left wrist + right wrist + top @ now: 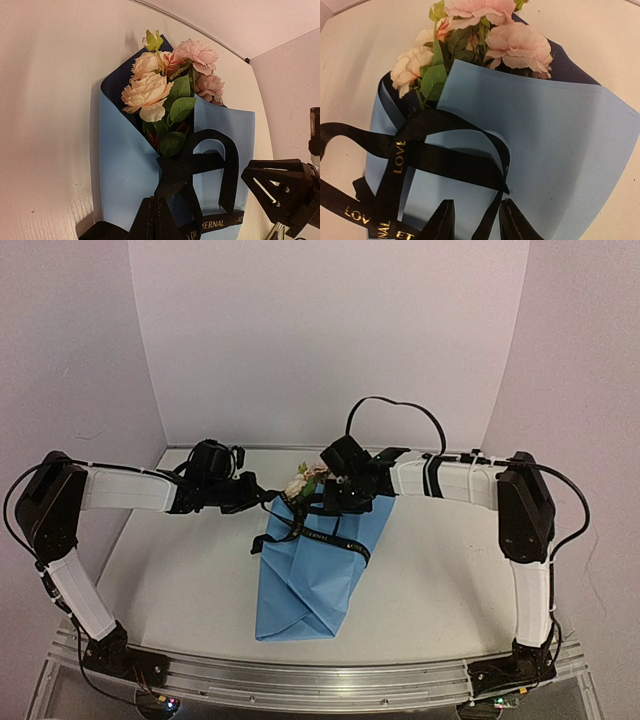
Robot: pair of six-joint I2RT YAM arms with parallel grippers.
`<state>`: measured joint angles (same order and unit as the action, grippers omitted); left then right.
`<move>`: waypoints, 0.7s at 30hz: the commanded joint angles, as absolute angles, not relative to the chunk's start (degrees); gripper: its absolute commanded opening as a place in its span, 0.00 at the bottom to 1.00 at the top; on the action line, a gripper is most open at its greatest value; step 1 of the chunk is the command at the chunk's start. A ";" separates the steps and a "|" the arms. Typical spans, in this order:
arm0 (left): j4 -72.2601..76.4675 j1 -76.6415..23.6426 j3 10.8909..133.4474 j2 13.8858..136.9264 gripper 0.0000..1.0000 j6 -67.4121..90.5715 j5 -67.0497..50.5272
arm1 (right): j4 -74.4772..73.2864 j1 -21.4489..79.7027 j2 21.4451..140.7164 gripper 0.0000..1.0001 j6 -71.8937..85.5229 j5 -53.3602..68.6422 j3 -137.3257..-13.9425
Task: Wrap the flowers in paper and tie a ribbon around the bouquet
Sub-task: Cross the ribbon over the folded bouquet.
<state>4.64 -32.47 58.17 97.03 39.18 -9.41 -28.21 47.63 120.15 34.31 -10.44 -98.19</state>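
1. The flowers [147, 92] are already wrapped in the paper [122, 170]. The heads are seen at the top of the left wrist view, and the stems are hidden inside.
2. The bouquet [305, 590] is laid at the centre of the top view on the table [180, 580], heads toward the top of the frame.
3. The ribbon [445, 160] is passed round the bundle and crossed over its front. Slack loops are seen there, so the knot is judged not yet drawn tight.
4. The left gripper [154, 212] is clenched on a bunched ribbon strand at the bottom of its view.
5. The right gripper [477, 207] is parted at the bottom of its view — a strand is seen between the jaws, not pinched.
6. What is judged left: the tie is to be tightened and finished.
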 commanded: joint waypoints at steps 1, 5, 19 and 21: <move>7.19 -32.43 61.01 95.48 0.00 38.75 -10.03 | -31.56 46.00 122.53 0.32 32.33 -10.04 -101.00; 7.17 -32.43 60.98 95.34 0.00 38.76 -10.11 | -32.04 45.48 123.96 0.29 31.39 -10.33 -102.05; 7.27 -32.43 61.14 95.27 0.00 38.77 -10.16 | -28.86 45.63 123.61 0.00 31.14 -9.28 -99.68; 7.30 -32.44 61.09 95.28 0.00 38.78 -10.19 | -24.86 45.68 121.92 0.00 31.72 -9.04 -96.03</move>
